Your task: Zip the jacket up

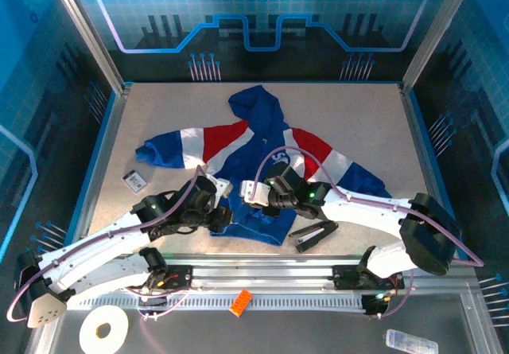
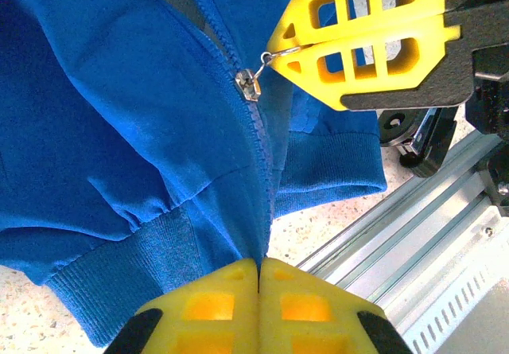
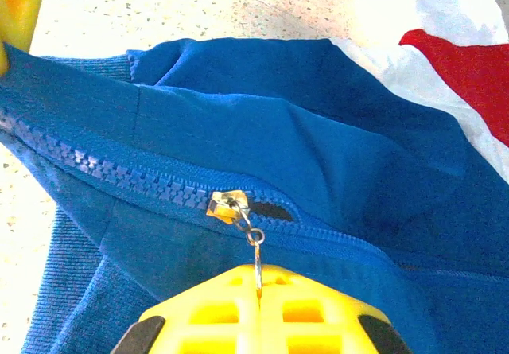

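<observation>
A speckled table [image 1: 159,115] holds the jacket [image 1: 238,143], spread front-up at its middle, hood at the far end and hem toward the arms. The left gripper [image 2: 260,273] is clamped on the hem at the foot of the zip, holding it taut. The right gripper [image 3: 258,281] is pinched on the wire pull ring [image 3: 256,239] of the slider [image 3: 227,205]. The teeth are meshed from the hem up to the slider, a short stretch; above it the two edges gape, so most of the zip looks left to close. Off the cloth lie a tape roll [image 1: 105,330] by the rail, a black stapler [image 1: 312,235] just beside the hem, a small card [image 1: 135,180] and an orange block [image 1: 240,301]. Nothing lies on the zip line, though the rumpled chest may snag the slider.
</observation>
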Tool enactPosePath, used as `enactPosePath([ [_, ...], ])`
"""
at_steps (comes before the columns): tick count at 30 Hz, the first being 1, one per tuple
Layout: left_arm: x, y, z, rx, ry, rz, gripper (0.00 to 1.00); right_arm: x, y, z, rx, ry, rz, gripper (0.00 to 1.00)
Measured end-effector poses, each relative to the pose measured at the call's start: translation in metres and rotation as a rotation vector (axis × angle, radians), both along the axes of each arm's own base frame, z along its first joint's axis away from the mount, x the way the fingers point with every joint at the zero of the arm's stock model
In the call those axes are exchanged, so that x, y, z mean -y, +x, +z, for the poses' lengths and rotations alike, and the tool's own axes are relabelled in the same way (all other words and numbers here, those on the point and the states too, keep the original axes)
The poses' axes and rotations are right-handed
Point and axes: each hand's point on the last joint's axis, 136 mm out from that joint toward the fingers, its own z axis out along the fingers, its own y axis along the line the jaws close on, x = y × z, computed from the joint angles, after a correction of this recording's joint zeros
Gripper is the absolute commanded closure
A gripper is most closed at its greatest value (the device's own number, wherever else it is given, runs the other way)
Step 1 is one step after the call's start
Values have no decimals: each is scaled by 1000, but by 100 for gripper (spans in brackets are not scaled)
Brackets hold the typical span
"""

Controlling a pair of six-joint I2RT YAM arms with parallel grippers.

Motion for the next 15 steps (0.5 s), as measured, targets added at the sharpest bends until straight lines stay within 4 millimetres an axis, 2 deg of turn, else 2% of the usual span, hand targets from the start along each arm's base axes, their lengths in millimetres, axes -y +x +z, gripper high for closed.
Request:
enactPosePath([
  [15,0,0,5,14,-17,1,100,2,4,2,25,-10,-31,100],
])
